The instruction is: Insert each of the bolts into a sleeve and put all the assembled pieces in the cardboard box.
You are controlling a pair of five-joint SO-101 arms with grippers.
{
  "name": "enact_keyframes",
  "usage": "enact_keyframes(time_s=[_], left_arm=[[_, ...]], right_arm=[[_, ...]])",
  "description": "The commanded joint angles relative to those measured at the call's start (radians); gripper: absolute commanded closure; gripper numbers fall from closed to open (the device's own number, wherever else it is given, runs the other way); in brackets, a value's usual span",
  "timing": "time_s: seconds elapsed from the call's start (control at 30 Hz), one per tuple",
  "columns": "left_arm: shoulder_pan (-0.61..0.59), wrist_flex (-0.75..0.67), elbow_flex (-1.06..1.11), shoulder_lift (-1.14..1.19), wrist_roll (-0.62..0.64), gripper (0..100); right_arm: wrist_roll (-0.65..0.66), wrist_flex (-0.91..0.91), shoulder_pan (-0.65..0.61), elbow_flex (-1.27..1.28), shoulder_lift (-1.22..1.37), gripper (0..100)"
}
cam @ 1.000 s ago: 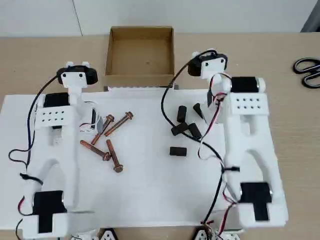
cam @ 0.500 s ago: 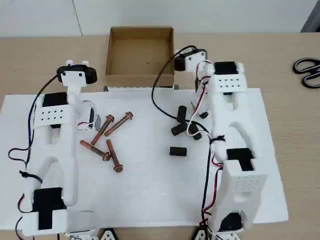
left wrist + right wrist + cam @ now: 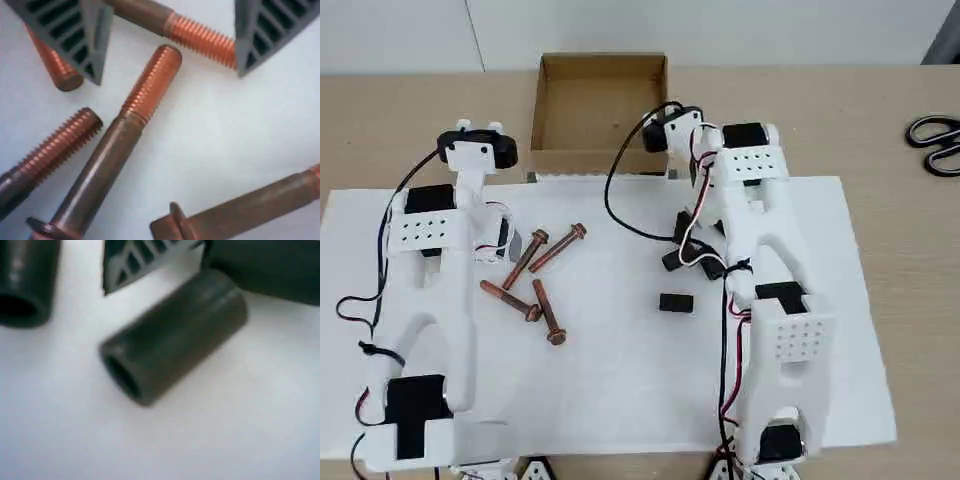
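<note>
Four copper-coloured flanged metal bolts (image 3: 557, 248) scattered left of centre in the high view, short black tubular sleeves (image 3: 676, 302) right of centre, open brown cardboard box (image 3: 600, 160) at top centre. Likely stiff, fairly heavy, prone to rolling; best pinched across the smooth shank. Left gripper (image 3: 170, 75) spread wide over threaded ends; right gripper (image 3: 155, 280) beside a sleeve, spread or closed impossible to tell. Plenty of bare white sheet (image 3: 620, 380) below for manoeuvring.
</note>
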Motion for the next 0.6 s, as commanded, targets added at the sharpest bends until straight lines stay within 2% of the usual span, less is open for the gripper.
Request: enact_keyframes(time_s=[0.0, 0.27, 0.57], left_arm=[[-0.005, -0.017, -0.035, -0.005, -0.006, 83], [-0.005, -0.028, -0.022, -0.005, -0.003, 83], [-0.005, -0.051, 0.036, -0.005, -0.002, 83]], right_arm=[[0.025, 0.01, 0.021, -0.046, -0.013, 84.1], [0.087, 0.031, 0.039, -0.04, 0.004, 84.2], [0.087, 0.058, 0.039, -0.041, 0.094, 84.5]])
